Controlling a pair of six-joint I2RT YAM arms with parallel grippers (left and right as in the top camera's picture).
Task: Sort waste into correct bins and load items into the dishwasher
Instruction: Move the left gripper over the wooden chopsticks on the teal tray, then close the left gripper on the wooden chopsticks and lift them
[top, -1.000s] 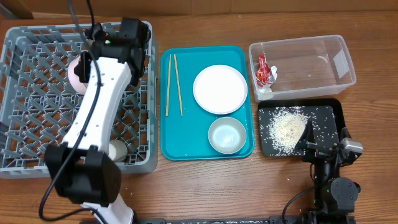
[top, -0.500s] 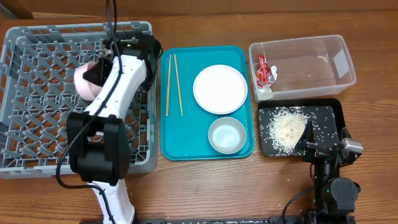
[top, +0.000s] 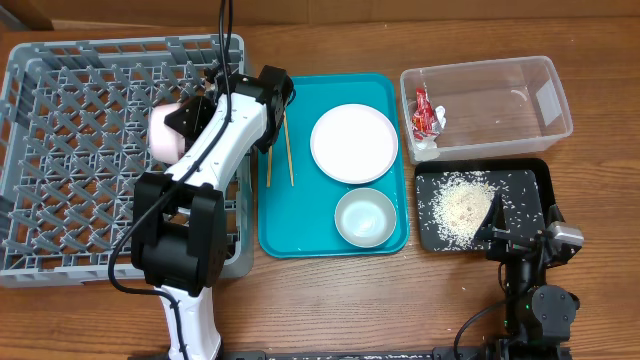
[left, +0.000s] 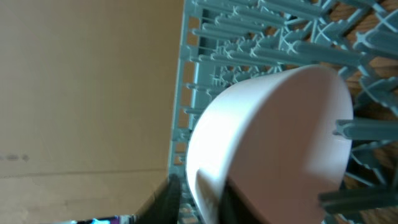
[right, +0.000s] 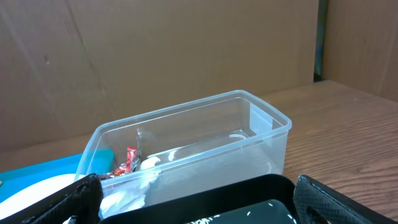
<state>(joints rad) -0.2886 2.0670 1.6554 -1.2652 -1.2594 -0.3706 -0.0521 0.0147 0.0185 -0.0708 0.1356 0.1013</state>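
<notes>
Two dark fingers (right: 84, 198) of the right gripper (top: 520, 228), cut off below, stand wide apart over the shallow black rectangular tray (top: 535, 185) of loose white rice grains (top: 462, 203). Behind it the clear plastic rectangular tub (right: 186, 146) holds a small red printed sauce packet (right: 127, 160) and a crumpled white scrap (right: 147, 165), blurred through its wall. The left gripper (left: 202, 200), barely in frame, pinches the rim of a pale pink bowl (left: 273, 137) in the large square grey plastic dish rack (top: 70, 150). Wooden table (top: 350, 300); brown cardboard walls (right: 155, 56) behind

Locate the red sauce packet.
Overhead view, right side: the red sauce packet lies in the left end of the clear tub, beside the white scrap, next to the black tray.
</notes>
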